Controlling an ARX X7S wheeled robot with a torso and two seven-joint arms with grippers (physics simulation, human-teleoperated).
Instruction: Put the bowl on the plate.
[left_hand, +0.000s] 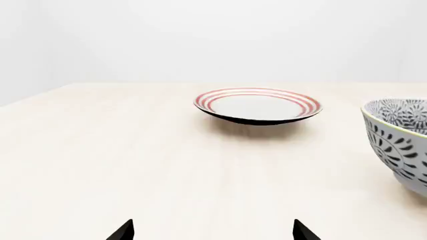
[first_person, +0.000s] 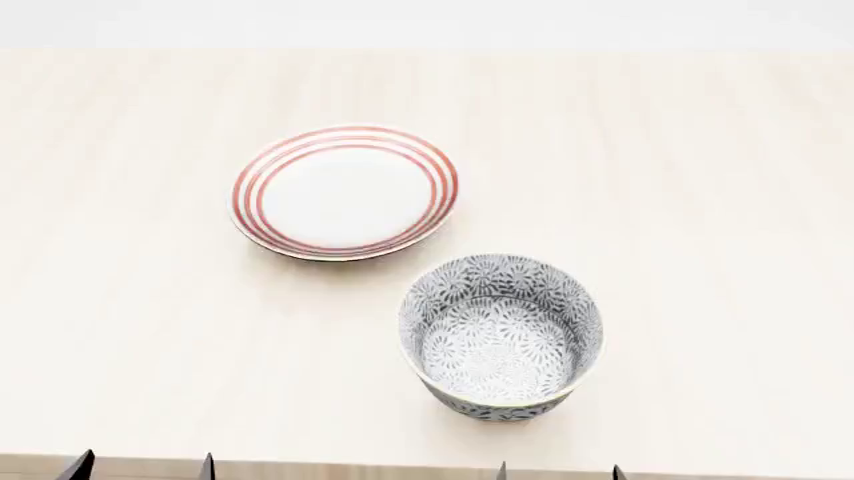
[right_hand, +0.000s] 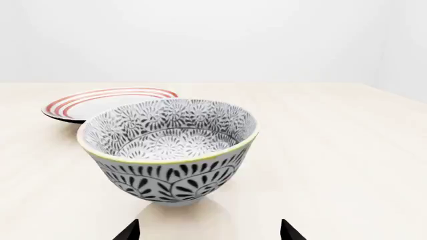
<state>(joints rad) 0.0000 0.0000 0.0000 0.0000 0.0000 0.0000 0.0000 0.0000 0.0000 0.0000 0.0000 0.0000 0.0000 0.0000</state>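
Grey-blue floral bowl (first_person: 501, 335), yellowish rim

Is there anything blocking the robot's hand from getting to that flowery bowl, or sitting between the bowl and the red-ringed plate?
Nothing visible does. The right gripper faces the bowl across bare table, and only bare wood lies between the bowl and the plate, which holds nothing.

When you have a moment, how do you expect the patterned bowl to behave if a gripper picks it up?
The bowl looks rigid and glazed, so probably slippery. Its deep, tall wall on a narrow foot suggests it may tip if pushed high. It appears empty, so likely only moderately heavy.
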